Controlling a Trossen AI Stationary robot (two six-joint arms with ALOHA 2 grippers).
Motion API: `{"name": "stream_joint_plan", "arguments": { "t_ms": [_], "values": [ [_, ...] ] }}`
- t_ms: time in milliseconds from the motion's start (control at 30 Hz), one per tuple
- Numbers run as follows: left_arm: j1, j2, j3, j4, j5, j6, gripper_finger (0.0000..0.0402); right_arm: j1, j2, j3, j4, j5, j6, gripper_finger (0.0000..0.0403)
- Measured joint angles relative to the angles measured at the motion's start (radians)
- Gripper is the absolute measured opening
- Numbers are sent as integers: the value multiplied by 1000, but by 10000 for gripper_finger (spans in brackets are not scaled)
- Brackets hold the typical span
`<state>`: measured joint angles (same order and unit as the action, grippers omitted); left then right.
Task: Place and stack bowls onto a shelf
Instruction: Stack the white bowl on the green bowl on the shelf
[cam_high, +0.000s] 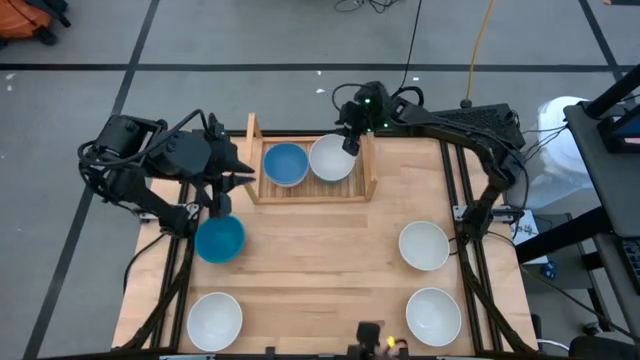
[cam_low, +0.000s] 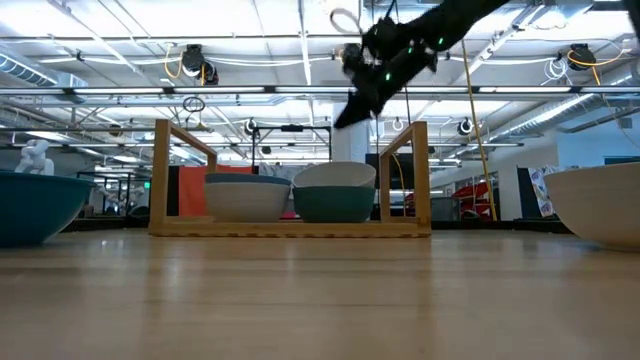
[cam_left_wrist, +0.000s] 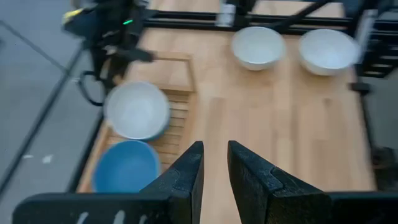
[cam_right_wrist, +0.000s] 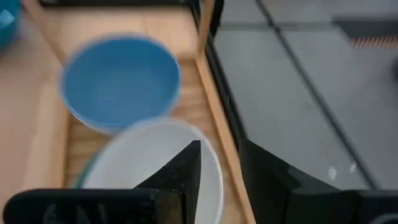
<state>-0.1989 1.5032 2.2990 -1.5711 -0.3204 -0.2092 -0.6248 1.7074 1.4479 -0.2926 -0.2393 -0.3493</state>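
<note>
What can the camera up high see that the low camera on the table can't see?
Only the high view shows the whole table: a loose blue bowl beside the left gripper, three white bowls near the edges, and both arms.

Only the low view shows that the shelf's bowls are stacked: a blue one on a white one, a white one on a dark green one.

Both show the shelf, its two stacks and the right gripper above it.
</note>
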Motion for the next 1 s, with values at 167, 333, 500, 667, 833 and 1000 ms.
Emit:
{"name": "stream_joint_plan", "arguments": {
  "t_ms": [167, 333, 500, 667, 833, 1000],
  "values": [
    [47, 16, 1, 0, -58, 62, 79, 48, -175, 0, 4, 0, -28, 103],
    [110, 70, 1, 3, -58, 171, 79, 92, -345, 0, -2, 4, -30, 102],
    [190, 142, 1, 109, -54, 347, 79, 128, -469, 0, -37, 5, -37, 102],
    [326, 204, 1, 281, 43, 454, 79, 142, -571, 0, -59, 7, -33, 102],
    [475, 265, 1, 415, 109, 419, 79, 142, -638, 0, -93, 7, -31, 102],
    [602, 342, 1, 467, 216, 380, 79, 142, -683, 0, -107, 7, -30, 102]
  ]
}}
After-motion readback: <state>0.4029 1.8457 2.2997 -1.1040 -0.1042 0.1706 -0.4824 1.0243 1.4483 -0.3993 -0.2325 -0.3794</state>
